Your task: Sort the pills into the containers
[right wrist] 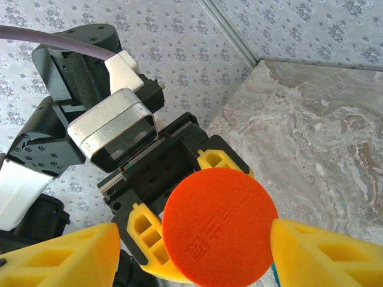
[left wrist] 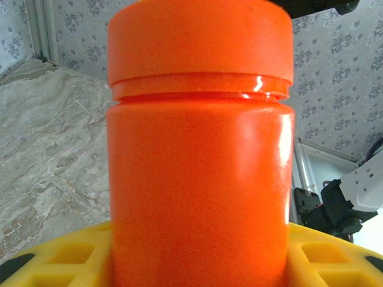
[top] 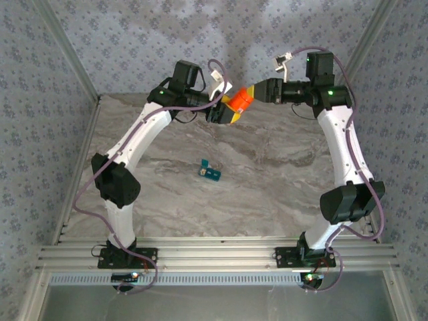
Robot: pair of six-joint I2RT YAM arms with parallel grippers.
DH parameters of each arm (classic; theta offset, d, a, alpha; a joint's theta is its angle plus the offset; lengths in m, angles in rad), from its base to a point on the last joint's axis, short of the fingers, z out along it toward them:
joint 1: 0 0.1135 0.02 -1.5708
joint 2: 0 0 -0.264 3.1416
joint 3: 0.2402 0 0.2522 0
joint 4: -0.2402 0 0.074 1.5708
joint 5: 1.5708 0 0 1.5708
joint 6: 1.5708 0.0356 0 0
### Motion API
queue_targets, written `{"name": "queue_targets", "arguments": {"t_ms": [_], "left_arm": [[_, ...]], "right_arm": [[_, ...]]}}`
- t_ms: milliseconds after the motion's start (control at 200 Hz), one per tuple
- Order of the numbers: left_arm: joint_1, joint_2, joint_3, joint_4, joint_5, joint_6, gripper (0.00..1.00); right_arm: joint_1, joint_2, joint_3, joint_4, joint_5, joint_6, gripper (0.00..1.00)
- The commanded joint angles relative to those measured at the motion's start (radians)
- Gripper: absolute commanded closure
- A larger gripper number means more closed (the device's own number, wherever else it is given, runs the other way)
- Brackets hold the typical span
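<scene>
High over the back of the table, my left gripper is shut on the body of an orange pill bottle, its yellow fingers pressed to both sides of the bottle. My right gripper faces the bottle's round orange cap end-on. It is open around the cap: one finger touches the rim, the other stands off with a gap. The teal containers lie on the marble table near the middle, with a lid flipped up. The pills are out of view.
Patterned walls enclose the table at the back and both sides, with metal frame posts in the corners. The aluminium rail with both arm bases runs along the near edge.
</scene>
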Motion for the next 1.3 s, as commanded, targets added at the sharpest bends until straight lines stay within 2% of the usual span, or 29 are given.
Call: {"name": "queue_targets", "arguments": {"t_ms": [0,260,590,945,1169,1294], "left_arm": [[-0.006,-0.001,0.038,0.007,0.047,0.006,1.00],[-0.005,0.005,0.041,0.001,0.053,0.011,1.00],[-0.005,0.029,0.078,-0.021,0.068,0.017,1.00],[-0.005,0.043,0.100,-0.034,0.074,0.023,1.00],[-0.005,0.051,0.119,-0.029,0.057,0.017,1.00],[-0.010,0.044,0.117,0.004,-0.021,-0.002,1.00]], "right_arm": [[0.009,0.023,0.026,-0.037,0.016,-0.024,0.31],[-0.010,0.025,0.024,-0.030,0.040,-0.012,0.31],[0.010,0.038,0.024,0.006,-0.035,0.015,0.36],[0.022,0.050,0.027,0.024,-0.054,0.031,0.67],[0.042,0.045,-0.001,0.037,-0.048,0.058,0.74],[0.054,0.018,-0.067,0.100,0.011,0.138,0.78]]}}
